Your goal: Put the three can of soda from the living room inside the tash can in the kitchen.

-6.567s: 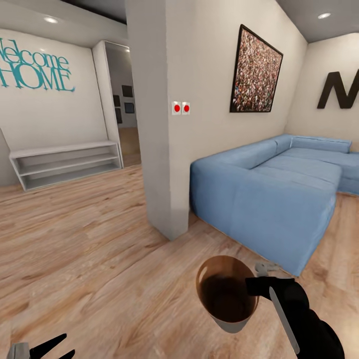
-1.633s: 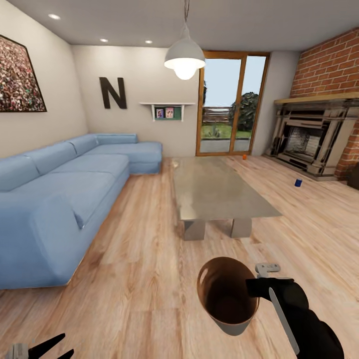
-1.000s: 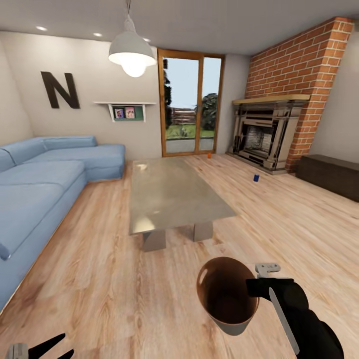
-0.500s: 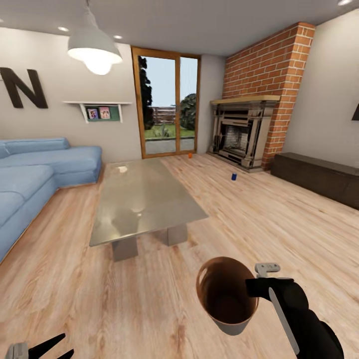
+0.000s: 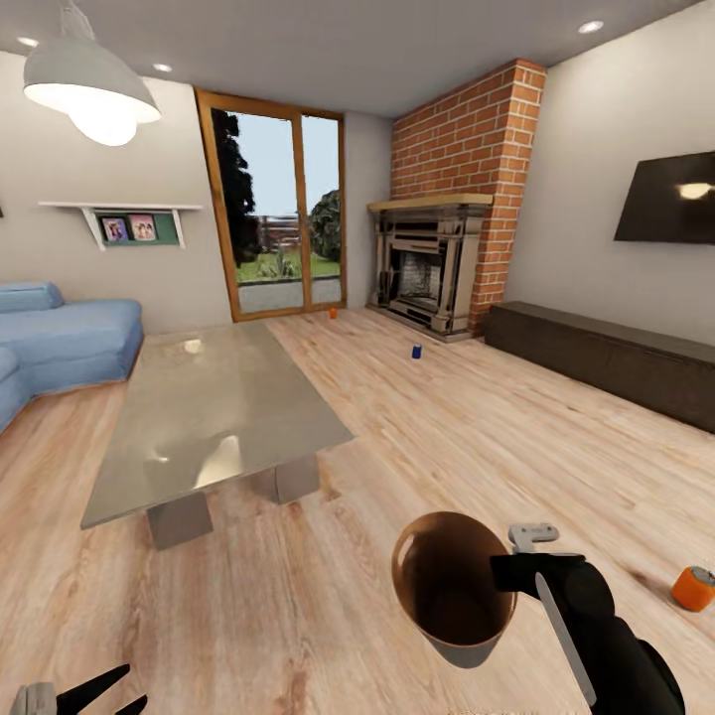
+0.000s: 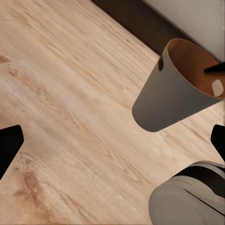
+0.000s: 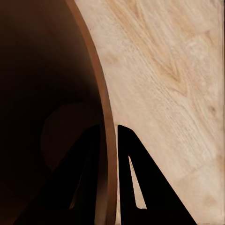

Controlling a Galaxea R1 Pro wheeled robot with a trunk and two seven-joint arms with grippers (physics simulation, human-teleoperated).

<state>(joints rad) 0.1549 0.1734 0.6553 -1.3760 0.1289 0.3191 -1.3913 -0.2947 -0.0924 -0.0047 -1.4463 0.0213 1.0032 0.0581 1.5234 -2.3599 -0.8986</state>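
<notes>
Swung right: orange can (image 5: 692, 588) now near. Right claw (image 5: 503, 573) pinches bin (image 5: 452, 581) rim; left claw (image 5: 99, 690) open, empty. Next: approach, grab w/ left.

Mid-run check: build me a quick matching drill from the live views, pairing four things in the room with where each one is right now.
Things:
1. trash can
2. dark blue can
3. near orange can
4. far orange can

Places:
A. floor by the glass door
B. floor in front of the fireplace
C. rim clamped in the right gripper
D. floor to the robot's right, close by

Pairs: 1-C, 2-B, 3-D, 4-A
</notes>
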